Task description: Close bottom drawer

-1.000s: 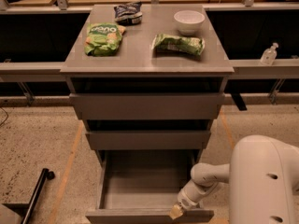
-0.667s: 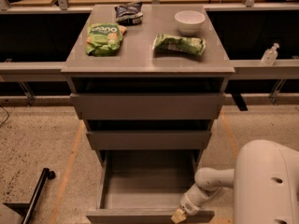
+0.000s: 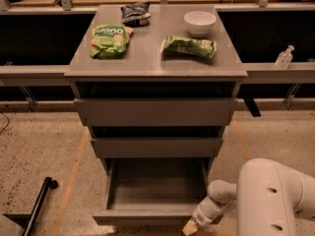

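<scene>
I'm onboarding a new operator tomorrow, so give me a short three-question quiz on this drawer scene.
1. True or false: the bottom drawer is pulled out farthest of the three drawers.
2. The gripper is at the bottom drawer's: A) left front corner, B) right front corner, C) back wall.
3. Fill in: a white ___ stands on the cabinet top, near its back right corner.
Key: 1 true; 2 B; 3 bowl.

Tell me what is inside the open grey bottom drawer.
Only bare grey floor shows inside the grey bottom drawer; its rear, under the grey middle drawer, is hidden. The gripper sits at its front right corner.
</scene>
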Controlling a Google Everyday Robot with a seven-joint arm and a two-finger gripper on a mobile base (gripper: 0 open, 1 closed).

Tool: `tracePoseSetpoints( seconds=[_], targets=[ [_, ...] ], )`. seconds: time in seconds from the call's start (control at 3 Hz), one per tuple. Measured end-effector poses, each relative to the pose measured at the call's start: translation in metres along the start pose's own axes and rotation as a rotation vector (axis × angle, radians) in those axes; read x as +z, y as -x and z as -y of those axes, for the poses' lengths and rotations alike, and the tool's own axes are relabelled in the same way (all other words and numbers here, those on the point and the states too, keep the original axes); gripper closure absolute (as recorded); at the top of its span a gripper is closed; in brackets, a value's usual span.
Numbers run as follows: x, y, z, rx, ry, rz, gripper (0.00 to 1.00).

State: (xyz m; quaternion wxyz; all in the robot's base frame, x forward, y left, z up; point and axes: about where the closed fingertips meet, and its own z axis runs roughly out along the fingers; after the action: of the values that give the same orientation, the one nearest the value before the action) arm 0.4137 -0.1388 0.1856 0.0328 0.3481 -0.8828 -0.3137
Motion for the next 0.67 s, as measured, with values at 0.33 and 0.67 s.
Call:
tracePoseSetpoints(
  seconds=[0.33, 0.67],
  targets=[
    [0.000, 0.000, 0.000, 0.000, 0.000, 0.000, 1.00],
    [-0.001, 0.013, 0.007, -0.018, -0.021, 0.023, 1.00]
  ],
)
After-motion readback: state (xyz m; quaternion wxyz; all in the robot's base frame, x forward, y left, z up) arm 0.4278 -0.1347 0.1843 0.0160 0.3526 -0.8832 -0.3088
